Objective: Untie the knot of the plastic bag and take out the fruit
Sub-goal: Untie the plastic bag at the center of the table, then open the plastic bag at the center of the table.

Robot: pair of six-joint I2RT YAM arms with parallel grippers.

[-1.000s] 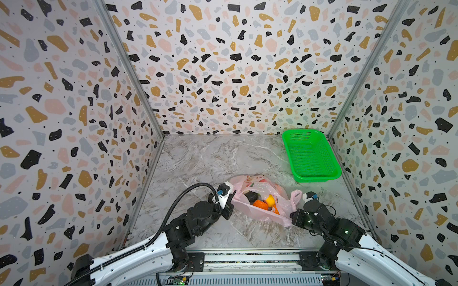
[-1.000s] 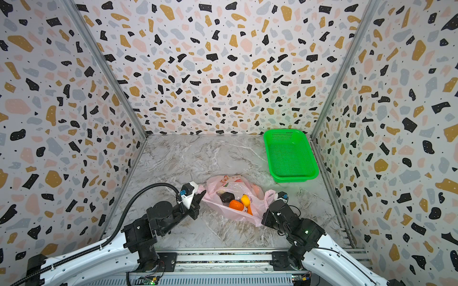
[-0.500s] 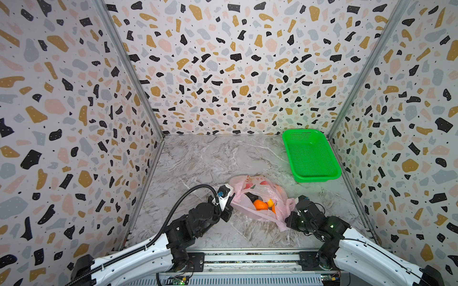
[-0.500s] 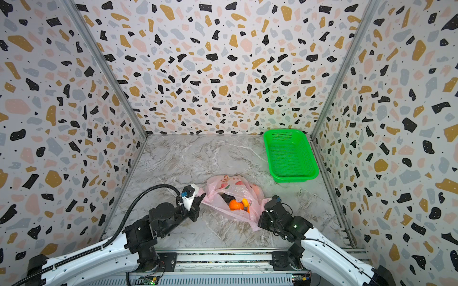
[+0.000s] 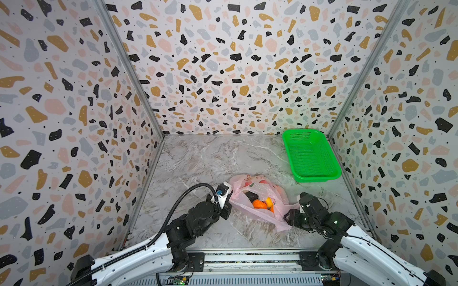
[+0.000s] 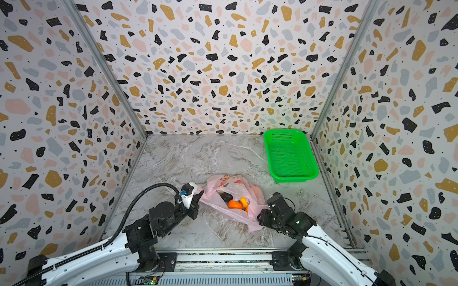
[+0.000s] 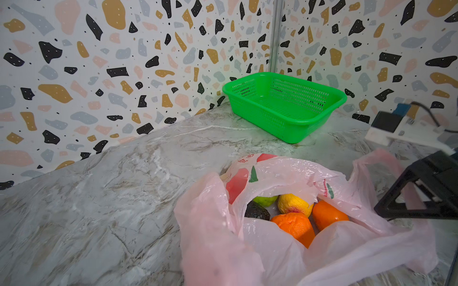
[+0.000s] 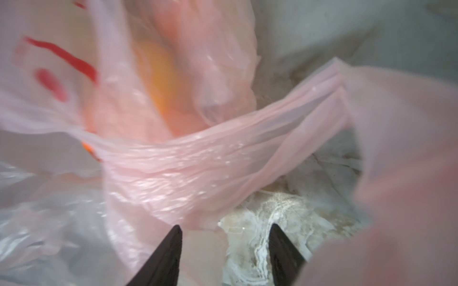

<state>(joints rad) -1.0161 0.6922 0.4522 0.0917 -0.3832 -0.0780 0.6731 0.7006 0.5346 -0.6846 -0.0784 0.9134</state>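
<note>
Moved since a second ago: the right gripper [image 5: 287, 219] has come down toward the near edge of the table and its jaws have parted. The side of the bag it had pulled taut now sags onto the tabletop.
Right gripper: jaws apart and holding nothing. In the right wrist view its two dark fingertips [image 8: 171, 247] stand wide, with bare marble between them.
Bag against right gripper: a flattened pink handle band crosses just ahead of the fingertips. The bag's slack tail lies just beside this gripper [image 6: 260, 218] in both top views.
Left gripper: the left gripper [image 5: 228, 198] is clamped tight on the bag's rim, on the side toward the left wall, and holds that edge raised.
Plastic bag: the thin translucent pink plastic bag [image 5: 240, 187] with red printed marks rests on the grey-white marbled tabletop [image 5: 210, 161], toward the front and between the two grippers. Its mouth gapes open.
Fruit: the fruit sits inside the open mouth. It includes an orange tangerine [image 7: 295, 225], a second orange piece [image 7: 328, 214], a yellow-red fruit [image 7: 293, 204], a dark avocado [image 7: 256, 211] and a green round fruit [image 7: 265, 200].
Basket: the bright green perforated plastic basket [image 5: 317, 177] stands by the far right corner, well apart from the bag.
</note>
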